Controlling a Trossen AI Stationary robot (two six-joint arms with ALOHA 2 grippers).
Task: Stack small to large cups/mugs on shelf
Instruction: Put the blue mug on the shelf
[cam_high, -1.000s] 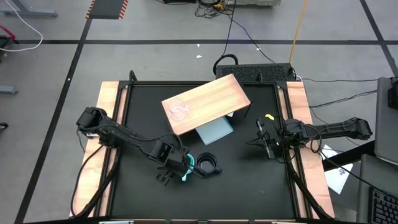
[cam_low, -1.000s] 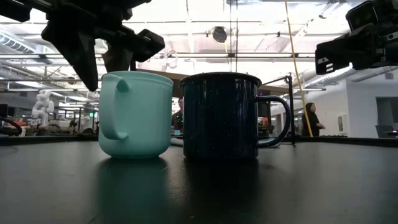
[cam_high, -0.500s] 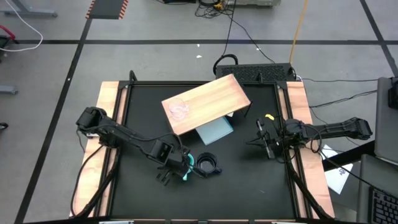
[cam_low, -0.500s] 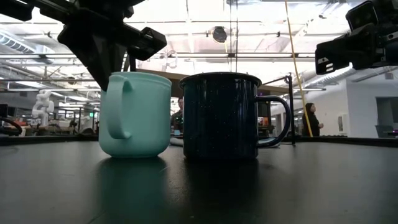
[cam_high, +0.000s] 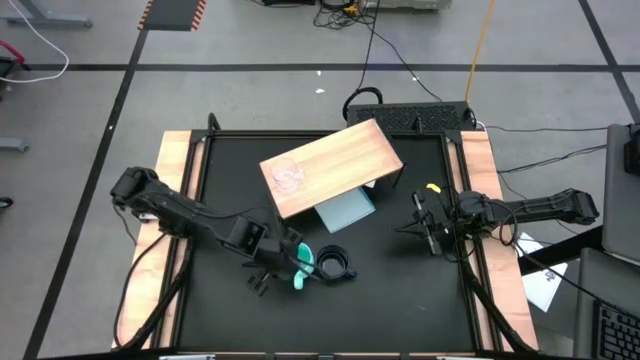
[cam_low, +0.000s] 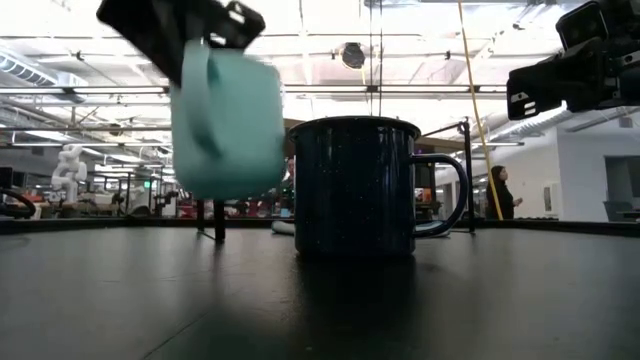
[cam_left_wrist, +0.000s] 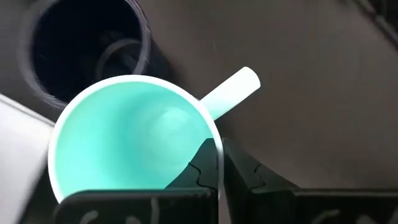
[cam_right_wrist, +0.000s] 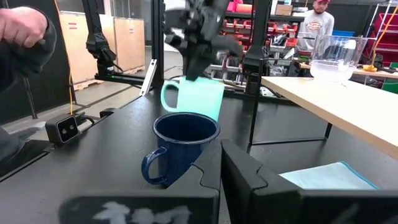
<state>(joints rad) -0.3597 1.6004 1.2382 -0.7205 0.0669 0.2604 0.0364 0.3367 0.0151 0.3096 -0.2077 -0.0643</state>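
Note:
The turquoise mug hangs in the air in my left gripper, just left of the black mug, which stands upright on its base on the dark table. The turquoise mug also shows in the high view and the left wrist view, beside the black mug. The clear glass cup stands on the wooden shelf. My right gripper waits shut and empty at the table's right side. My left gripper holds the turquoise mug by its rim wall, next to the handle. One finger is inside the mug and the other outside. The fingers come from above. The mug is lifted clear of the table and tilted.
A pale blue-grey sheet lies on the table under the shelf's near edge. The shelf's dark frame legs stand beyond the black mug. A person's hand shows beyond the table in the right wrist view.
My left gripper has taken hold of the turquoise mug at its rim and gone up with it. The mug, which stood on the table beside the black mug, is now lifted clear and tilted. The black mug has stayed in place.

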